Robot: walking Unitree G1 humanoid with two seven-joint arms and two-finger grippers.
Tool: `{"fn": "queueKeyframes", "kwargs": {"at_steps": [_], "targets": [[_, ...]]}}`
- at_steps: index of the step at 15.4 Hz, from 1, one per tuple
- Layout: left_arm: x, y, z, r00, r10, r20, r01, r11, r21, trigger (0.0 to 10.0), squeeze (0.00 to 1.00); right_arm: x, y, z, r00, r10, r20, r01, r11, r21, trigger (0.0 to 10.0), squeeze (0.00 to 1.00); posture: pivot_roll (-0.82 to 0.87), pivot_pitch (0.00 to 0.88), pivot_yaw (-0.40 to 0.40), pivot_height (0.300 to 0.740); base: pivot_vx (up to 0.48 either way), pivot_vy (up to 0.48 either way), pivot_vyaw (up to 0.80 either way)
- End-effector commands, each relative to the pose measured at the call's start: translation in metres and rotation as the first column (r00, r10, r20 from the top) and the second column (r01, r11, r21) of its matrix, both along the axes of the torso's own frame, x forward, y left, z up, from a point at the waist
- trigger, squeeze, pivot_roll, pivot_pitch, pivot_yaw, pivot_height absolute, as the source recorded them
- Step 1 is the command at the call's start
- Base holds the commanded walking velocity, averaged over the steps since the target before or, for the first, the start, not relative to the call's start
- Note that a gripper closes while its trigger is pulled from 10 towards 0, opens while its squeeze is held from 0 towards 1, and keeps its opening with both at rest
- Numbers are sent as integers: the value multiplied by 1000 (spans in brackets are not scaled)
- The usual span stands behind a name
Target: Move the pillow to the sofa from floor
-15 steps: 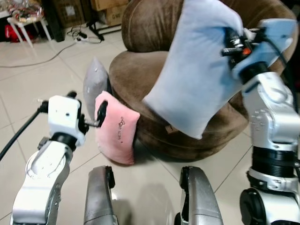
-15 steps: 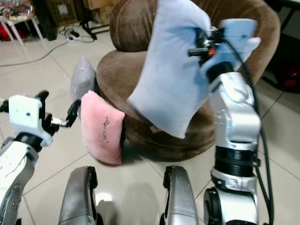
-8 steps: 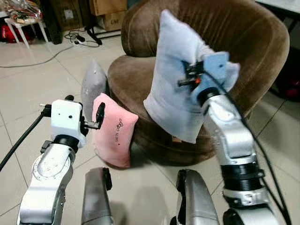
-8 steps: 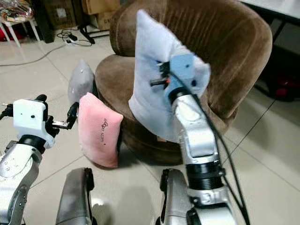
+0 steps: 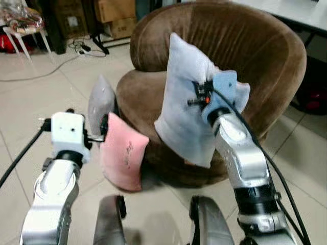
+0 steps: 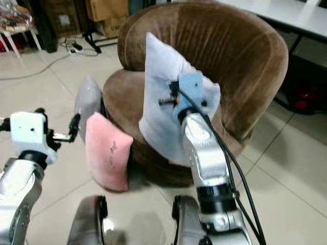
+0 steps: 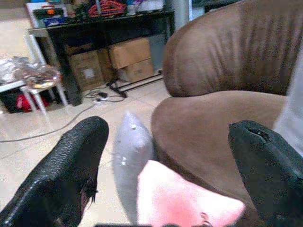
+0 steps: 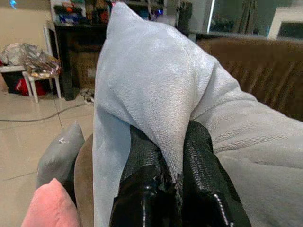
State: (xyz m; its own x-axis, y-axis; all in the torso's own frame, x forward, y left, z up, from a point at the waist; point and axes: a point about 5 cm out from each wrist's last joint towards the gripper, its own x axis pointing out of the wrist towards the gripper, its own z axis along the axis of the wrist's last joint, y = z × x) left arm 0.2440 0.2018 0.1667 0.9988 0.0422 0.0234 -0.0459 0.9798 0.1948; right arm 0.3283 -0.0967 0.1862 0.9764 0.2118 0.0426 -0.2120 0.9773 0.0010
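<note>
Nearest the camera, the robot's two grey legs (image 5: pixel 110 224) stand on the pale tiled floor (image 5: pixel 30 92). On the left, the left gripper (image 7: pixel 170 156) hangs in the air just beside the top of a pink pillow (image 5: pixel 121 155), its two black fingers (image 7: pixel 71 165) spread wide apart with nothing between them. The pink pillow stands upright on the floor, leaning against the base of the brown sofa (image 5: pixel 245 56). Behind it a grey pillow (image 5: pixel 99 99) also stands on the floor against the sofa.

On the right, the right gripper (image 8: pixel 175 189) is raised over the sofa's seat, its fingers (image 8: pixel 142 175) pressed together on a fold of the light blue pillow (image 5: pixel 186 107). The light blue pillow is upright in front of the backrest; its lower corner seems to hang just past the front edge of the seat, though whether it touches the cushion is hard to tell.

Farther back, cardboard boxes (image 7: pixel 130 59) sit under a dark bench (image 7: pixel 99 23), cables (image 5: pixel 76 48) trail over the floor, and a small white stool (image 5: pixel 23 25) carries a bundle.
</note>
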Motion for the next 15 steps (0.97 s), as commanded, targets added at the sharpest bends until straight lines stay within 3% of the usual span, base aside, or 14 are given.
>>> {"fn": "queueKeyframes", "kwargs": {"at_steps": [1, 5, 10, 15], "targets": [[2, 2, 1, 1000, 15, 8, -15, 1000, 12, 10000, 0, -1, -2, -8, 999, -6, -48, 6, 1000, 5, 10000, 0, 2, 0, -39, 618, 0, 0, 0], [4, -12, 2, 999, -40, 23, 39, 998, 56, 10000, 0, -11, -20, -21, 994, -27, -103, 24, 999, -32, 10000, 0, -4, 0, -48, 662, 0, 0, 0], [-3, -12, -5, 999, -37, 5, 36, 996, 78, 10000, 0, -18, -25, -29, 988, -27, -154, 27, 1000, -4, 10000, 0, 7, 0, -54, 711, 0, 0, 0], [2, -8, -5, 1000, -27, 2, 27, 996, 84, 10000, 0, -23, -30, -24, 990, -45, -137, 46, 999, 2, 10000, 0, -22, 0, -8, 740, 0, 0, 0]]}}
